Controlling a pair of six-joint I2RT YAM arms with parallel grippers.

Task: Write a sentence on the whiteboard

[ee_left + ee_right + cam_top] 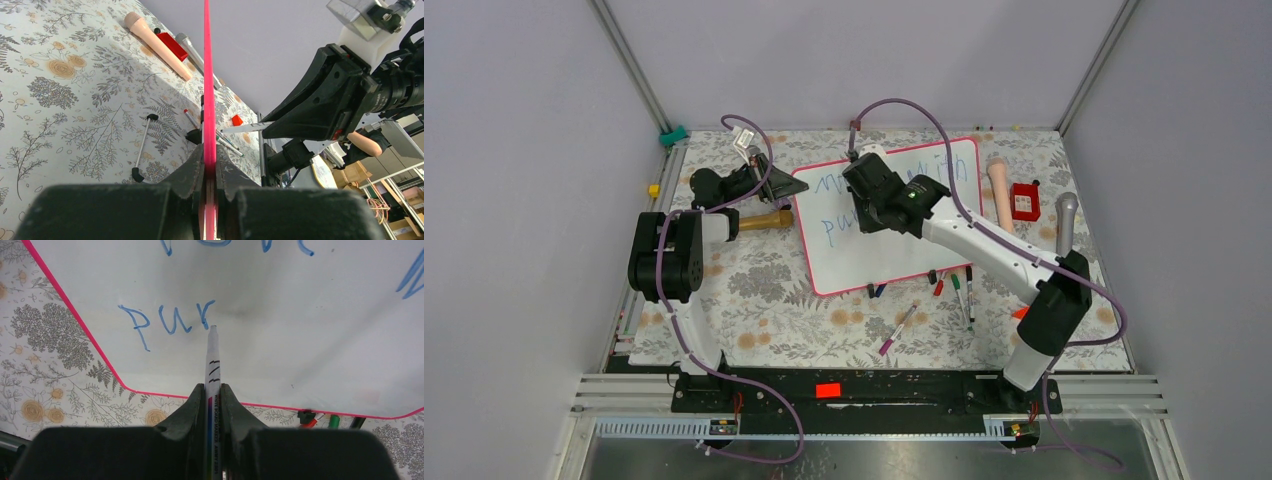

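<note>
Right claw (214, 392) pinching marker (212, 355), tip on whiteboard (310, 335), left claw (210, 162) clamping its pink rim (208, 75)

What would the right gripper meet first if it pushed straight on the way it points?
The whiteboard: the marker held in the right gripper has its tip at the board just after the blue "pur"; whether it touches is unclear.
</note>
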